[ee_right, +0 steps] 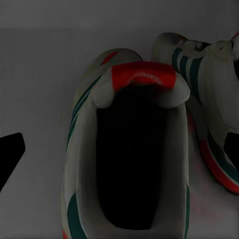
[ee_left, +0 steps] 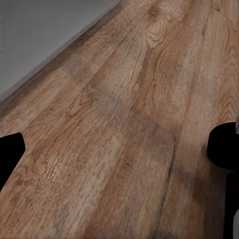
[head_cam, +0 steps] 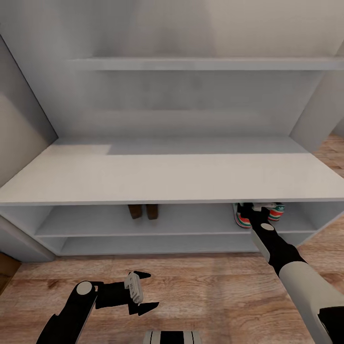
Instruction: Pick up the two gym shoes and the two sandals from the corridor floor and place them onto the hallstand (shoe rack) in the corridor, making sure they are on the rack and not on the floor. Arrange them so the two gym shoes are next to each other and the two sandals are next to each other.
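Light-grey and flat-topped, the hallstand (head_cam: 157, 177) spans the head view, with two long open shelf compartments under its top and the wood-grain corridor floor (head_cam: 200, 282) in front of it. Both gym shoes sit in the upper compartment near the hallstand's right end, side by side and touching or nearly so. The right arm reaches into that compartment, and the right gripper (head_cam: 249, 213) sits at the near gym shoe (ee_right: 132, 149), whose red-orange tongue tab and dark opening face the right wrist camera. The far gym shoe (ee_right: 209, 99) lies just beside it, its green side stripes and red sole edge showing. Black fingertips (ee_right: 10, 157) stand out at either edge of the right wrist view, clear of the shoe, so these jaws are spread apart and grip nothing. The two sandals (head_cam: 143, 210) stand together in the same upper compartment, a little left of its middle, their dark brown backs just under the front edge of the top. The left gripper (head_cam: 143, 292) hangs low over the floor in front of the hallstand, well apart from it, its jaws wide open and empty. In the left wrist view, bare planks run beneath it, with a grey base strip (ee_left: 50, 30) along one side.
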Controlling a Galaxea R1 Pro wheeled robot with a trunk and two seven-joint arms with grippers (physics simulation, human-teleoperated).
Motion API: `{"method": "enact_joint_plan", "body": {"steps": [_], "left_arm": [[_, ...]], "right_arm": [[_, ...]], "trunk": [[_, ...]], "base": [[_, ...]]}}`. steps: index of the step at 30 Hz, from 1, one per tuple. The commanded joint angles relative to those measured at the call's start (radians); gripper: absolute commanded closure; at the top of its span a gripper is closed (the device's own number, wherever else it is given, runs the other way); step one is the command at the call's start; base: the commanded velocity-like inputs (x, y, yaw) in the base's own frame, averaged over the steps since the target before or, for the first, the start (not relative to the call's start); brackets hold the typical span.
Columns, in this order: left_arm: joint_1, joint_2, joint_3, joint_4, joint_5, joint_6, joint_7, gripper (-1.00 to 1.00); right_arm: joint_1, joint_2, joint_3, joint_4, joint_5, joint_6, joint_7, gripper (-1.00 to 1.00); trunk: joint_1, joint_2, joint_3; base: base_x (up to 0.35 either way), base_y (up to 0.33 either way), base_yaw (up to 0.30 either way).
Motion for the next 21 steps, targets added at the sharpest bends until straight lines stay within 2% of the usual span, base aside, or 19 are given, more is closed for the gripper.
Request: {"method": "enact_joint_plan", "body": {"steps": [1, 21], "left_arm": [[0.000, 0.000, 0.000, 0.000, 0.000, 0.000, 0.000, -1.00], [0.000, 0.000, 0.000, 0.000, 0.000, 0.000, 0.000, -1.00]], "right_arm": [[0.000, 0.000, 0.000, 0.000, 0.000, 0.000, 0.000, -1.00], [0.000, 0.000, 0.000, 0.000, -0.001, 0.000, 0.000, -1.00]], "trunk": [[0.000, 0.000, 0.000], [0.000, 0.000, 0.000]], "base": [[0.000, 0.000, 0.000], [0.000, 0.000, 0.000]]}}
